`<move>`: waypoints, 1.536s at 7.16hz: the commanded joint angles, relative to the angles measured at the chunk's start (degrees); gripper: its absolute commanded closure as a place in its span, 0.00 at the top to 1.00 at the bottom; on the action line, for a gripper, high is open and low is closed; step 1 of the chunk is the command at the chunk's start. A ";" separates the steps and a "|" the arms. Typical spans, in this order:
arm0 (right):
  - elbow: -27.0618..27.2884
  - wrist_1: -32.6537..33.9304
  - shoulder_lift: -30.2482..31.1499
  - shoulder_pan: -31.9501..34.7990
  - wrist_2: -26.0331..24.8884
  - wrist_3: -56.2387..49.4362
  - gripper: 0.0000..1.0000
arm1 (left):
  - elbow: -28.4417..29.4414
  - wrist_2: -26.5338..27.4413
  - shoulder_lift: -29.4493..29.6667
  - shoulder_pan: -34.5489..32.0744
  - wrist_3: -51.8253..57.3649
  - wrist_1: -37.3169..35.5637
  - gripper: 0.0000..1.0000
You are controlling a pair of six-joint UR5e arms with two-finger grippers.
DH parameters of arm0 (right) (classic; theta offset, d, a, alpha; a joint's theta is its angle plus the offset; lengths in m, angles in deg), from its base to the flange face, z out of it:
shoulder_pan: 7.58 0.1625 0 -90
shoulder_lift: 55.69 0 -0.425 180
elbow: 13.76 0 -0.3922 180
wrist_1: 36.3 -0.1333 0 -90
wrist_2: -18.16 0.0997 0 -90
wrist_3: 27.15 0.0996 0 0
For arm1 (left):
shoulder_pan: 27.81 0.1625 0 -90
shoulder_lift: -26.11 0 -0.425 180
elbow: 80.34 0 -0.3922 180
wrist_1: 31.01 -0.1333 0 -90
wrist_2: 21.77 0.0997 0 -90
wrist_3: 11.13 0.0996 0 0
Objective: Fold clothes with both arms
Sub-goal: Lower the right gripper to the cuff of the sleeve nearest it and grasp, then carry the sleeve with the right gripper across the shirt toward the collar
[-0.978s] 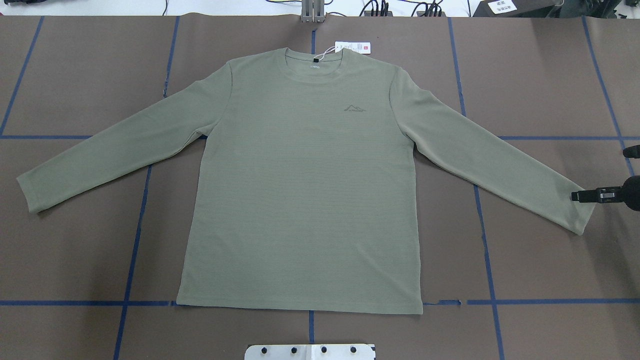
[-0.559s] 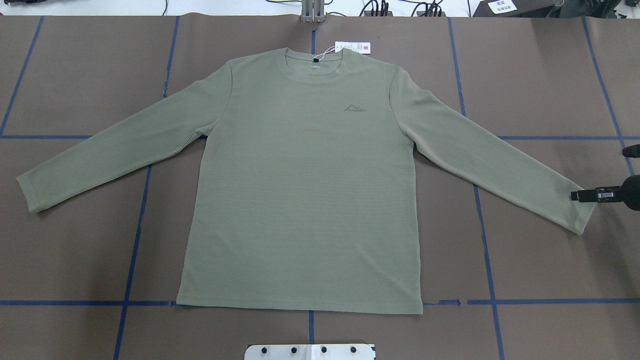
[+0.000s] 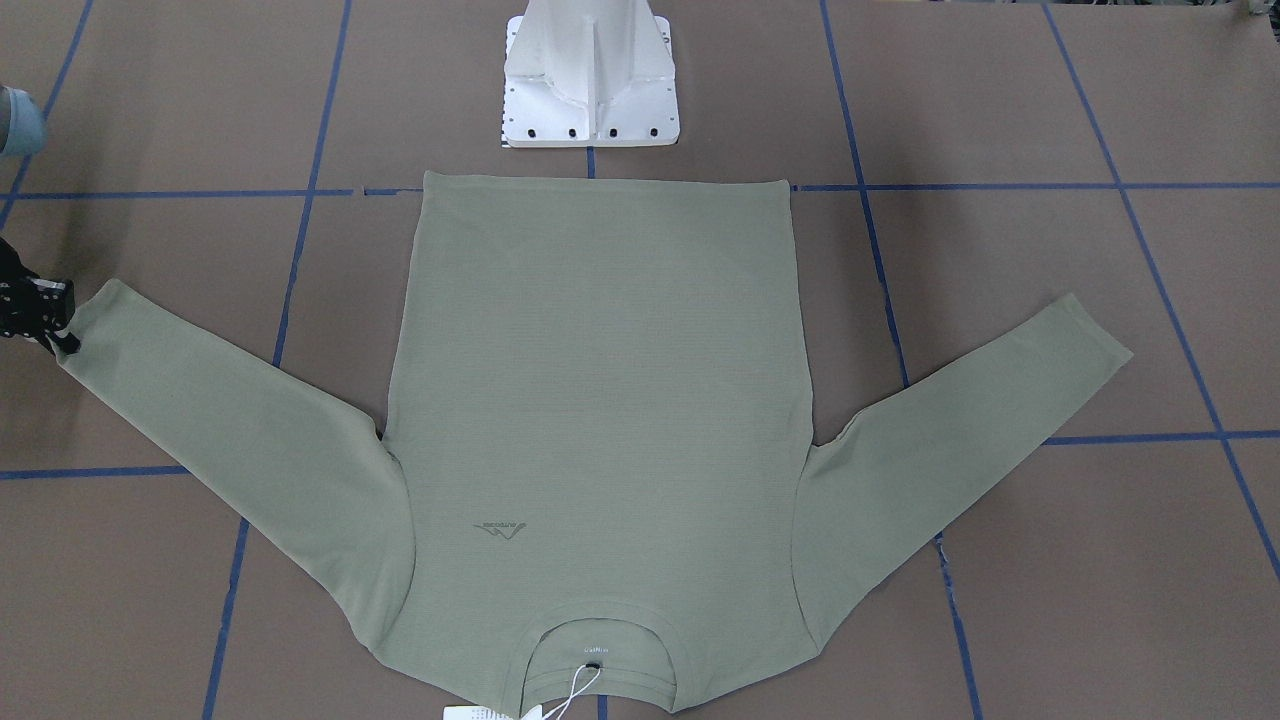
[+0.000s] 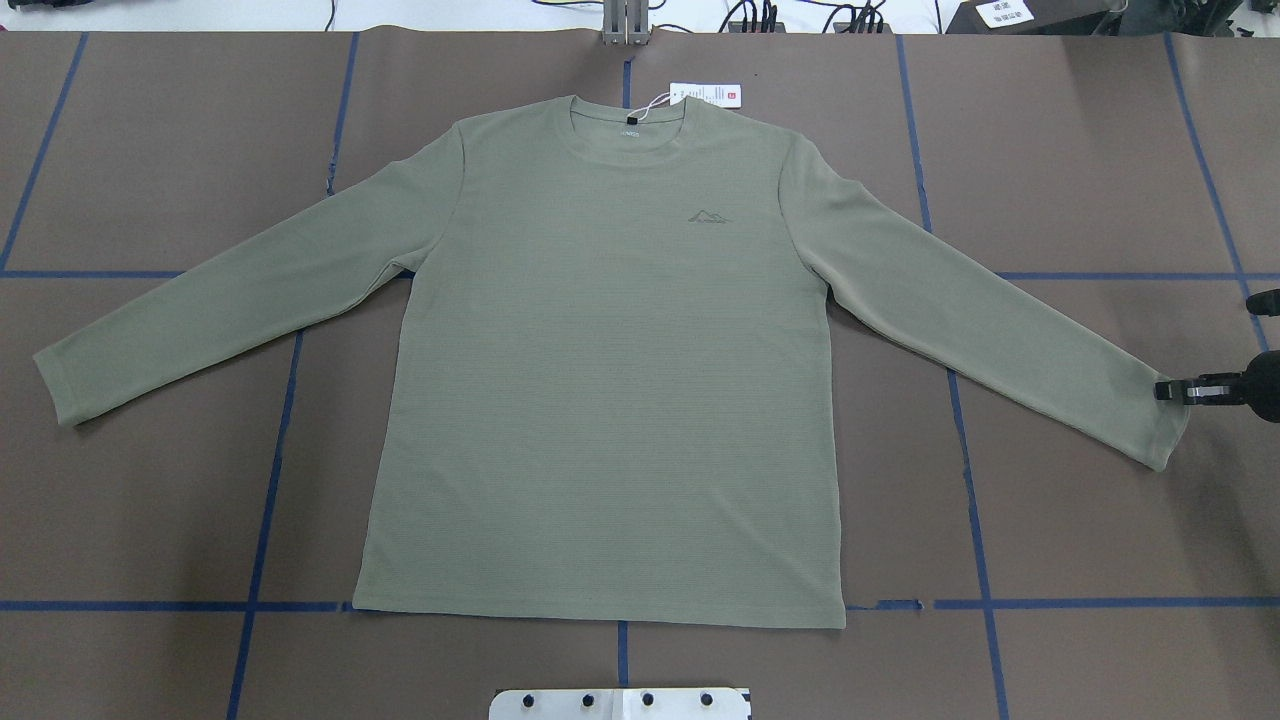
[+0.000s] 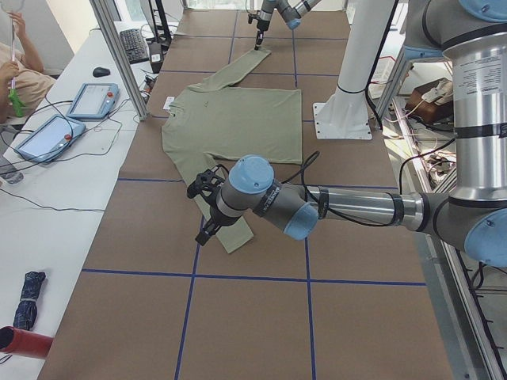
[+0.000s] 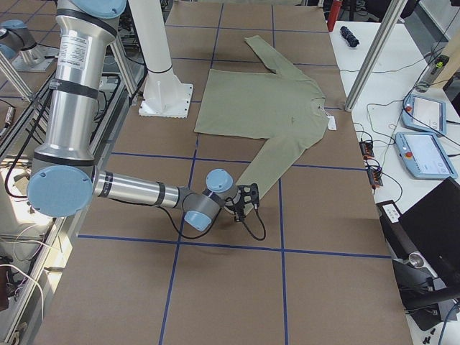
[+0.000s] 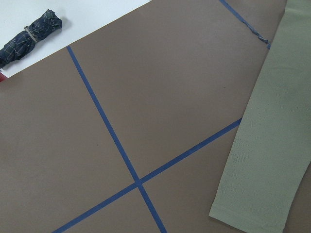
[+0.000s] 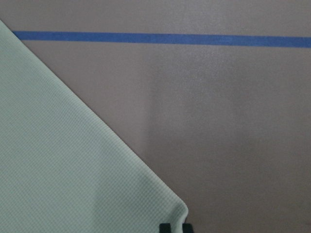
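Shirt lies flat and front up on the brown table. Both sleeves are spread out and down, and the collar points to the far edge.

Robot's left side: the sleeve cuff lies flat near a cross of blue tape. The left gripper hangs over this cuff end. It shows only in the side view, so I cannot tell how its fingers are set.

Centre: the white tag lies on the table just beyond the collar, and a small logo sits on the chest.

Robot's right side: the right gripper is low at the corner of the other cuff. Its fingertips stand narrowly apart, just beside the cloth edge. I cannot tell whether any cloth lies between them.
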 commanded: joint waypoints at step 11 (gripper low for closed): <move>27.47 73.38 -39.77 -8.20 -15.02 20.66 0.00 | 0.35 0.03 0.09 0.00 -0.09 0.09 1.00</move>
